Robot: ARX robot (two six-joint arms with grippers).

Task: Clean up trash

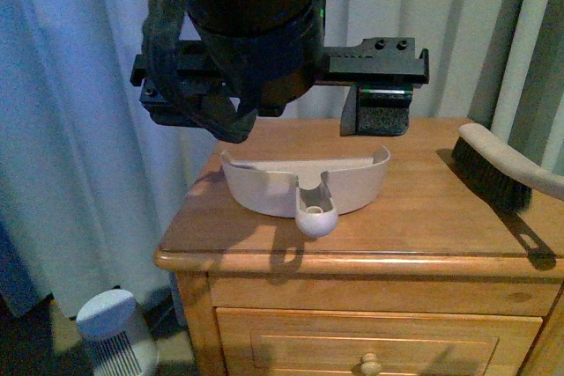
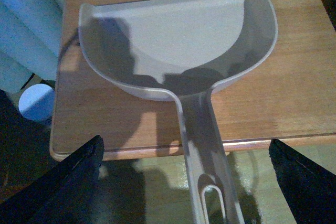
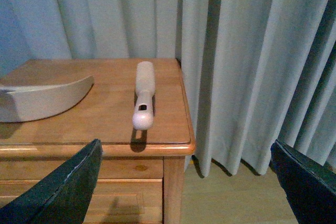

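Front view alone showed the dark bristles of the beige-handled brush; its right end was cut off.
Wrist views showed the left gripper and right gripper with jaws spread wide, holding nothing. The beige plastic dustpan lay on the wooden nightstand, handle overhanging the edge. Small crumpled white paper trash could not be made out anywhere. Pale curtains hung behind.

honey-coloured wooden nightstand top has a beige plastic dustpan on it, handle poking over the front edge; beige-handled black-bristle brush lies near the right side
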